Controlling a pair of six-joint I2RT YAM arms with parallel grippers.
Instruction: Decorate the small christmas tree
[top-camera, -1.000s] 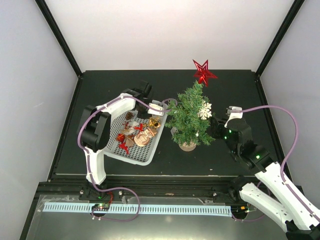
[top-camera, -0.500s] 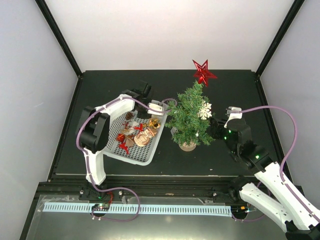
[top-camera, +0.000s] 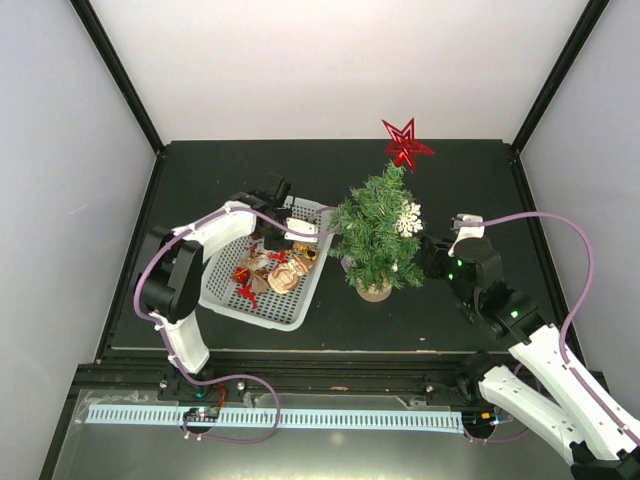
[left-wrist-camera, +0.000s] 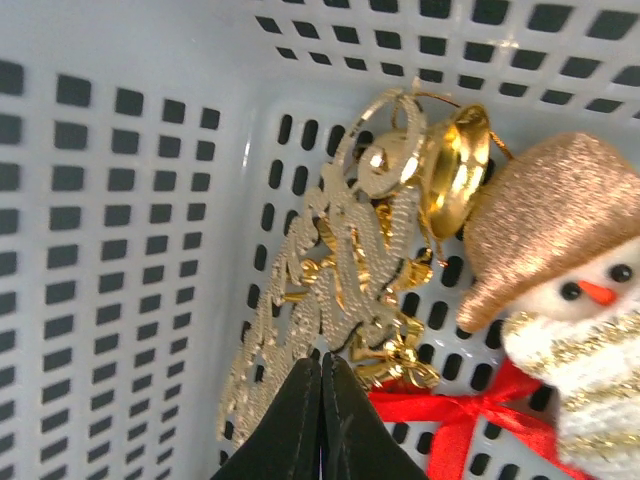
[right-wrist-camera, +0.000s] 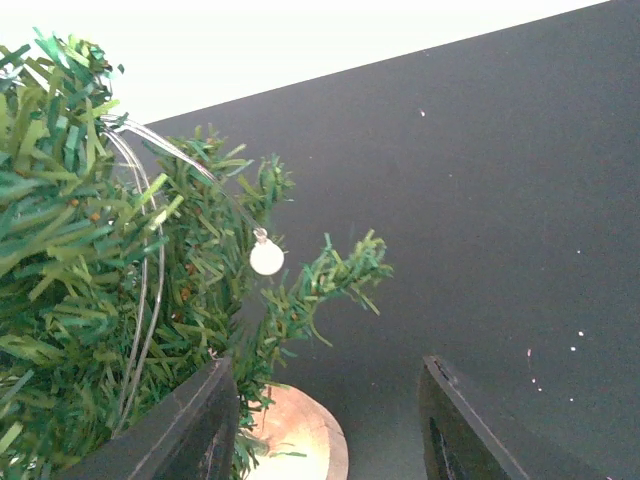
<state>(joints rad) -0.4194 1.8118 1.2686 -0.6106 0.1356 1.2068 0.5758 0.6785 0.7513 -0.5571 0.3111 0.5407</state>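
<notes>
The small christmas tree stands upright on its round tan base, with a red star on top and a white snowflake on its right side. My left gripper is down inside the white basket. In the left wrist view it is shut, tips touching the lower edge of a gold glitter ornament; I cannot tell whether anything is pinched. My right gripper is open just right of the tree, beside its branches.
The basket wall also holds a gold bell, a snowman with a glitter hat and a red bow. A white bead on wire hangs in the branches. Walls enclose the dark table.
The left gripper has shut and the left arm has swung left in the basket, which has not moved. The right arm and tree have not moved.
</notes>
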